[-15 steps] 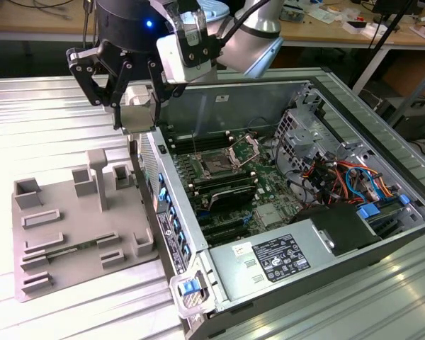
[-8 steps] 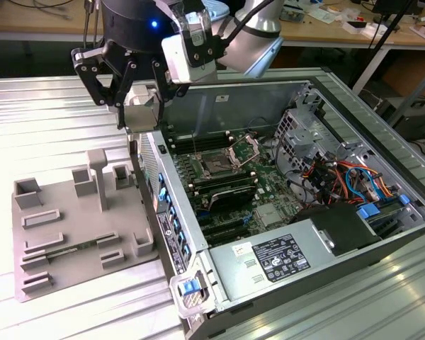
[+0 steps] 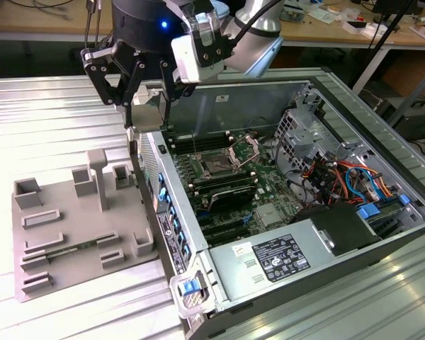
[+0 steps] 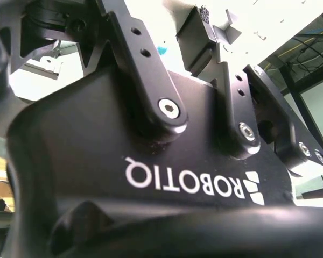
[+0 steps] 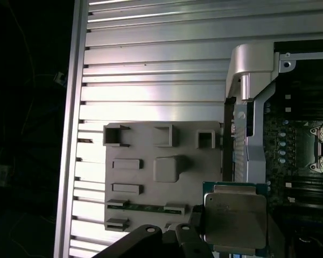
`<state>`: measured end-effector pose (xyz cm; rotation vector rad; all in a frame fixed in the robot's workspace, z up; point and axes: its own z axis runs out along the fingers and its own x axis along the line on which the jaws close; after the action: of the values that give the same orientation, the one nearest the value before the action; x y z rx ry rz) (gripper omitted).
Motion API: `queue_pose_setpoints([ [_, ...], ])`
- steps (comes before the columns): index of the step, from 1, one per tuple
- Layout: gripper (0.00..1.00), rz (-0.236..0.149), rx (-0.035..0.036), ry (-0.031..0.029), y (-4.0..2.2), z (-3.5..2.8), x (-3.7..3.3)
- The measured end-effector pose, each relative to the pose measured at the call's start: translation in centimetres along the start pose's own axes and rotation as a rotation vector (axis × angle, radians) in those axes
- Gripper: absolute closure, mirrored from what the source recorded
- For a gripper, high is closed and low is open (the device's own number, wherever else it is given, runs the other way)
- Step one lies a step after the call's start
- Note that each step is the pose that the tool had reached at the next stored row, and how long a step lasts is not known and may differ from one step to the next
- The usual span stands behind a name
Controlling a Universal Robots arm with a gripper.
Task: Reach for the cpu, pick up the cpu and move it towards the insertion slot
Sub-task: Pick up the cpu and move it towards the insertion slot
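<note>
Cpu (image 5: 236, 216): pale metal top, green edge, pinched in my tool (image 3: 147, 117), held above the open computer case's (image 3: 198, 234) near wall, between the grey tray (image 3: 78, 234) on the tabletop (image 3: 49, 106) and the motherboard. Insertion slot (image 3: 217, 167): frame raised, well apart from my tool.

Black linkage fingers (image 3: 131, 106) – silver screws, blue light, grey arm (image 3: 258, 32)
</note>
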<state>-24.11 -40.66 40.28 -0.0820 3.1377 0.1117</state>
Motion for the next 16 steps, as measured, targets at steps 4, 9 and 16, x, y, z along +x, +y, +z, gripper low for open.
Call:
queue_pose_setpoints([
  [4,0.46,0.000,0.0000,0.0000,-0.02,0.01,-0.41],
  [9,0.46,0.000,0.0000,0.0000,-0.05,0.02,-0.99],
  [16,0.46,0.000,0.0000,0.0000,-0.08,0.04,-1.48],
])
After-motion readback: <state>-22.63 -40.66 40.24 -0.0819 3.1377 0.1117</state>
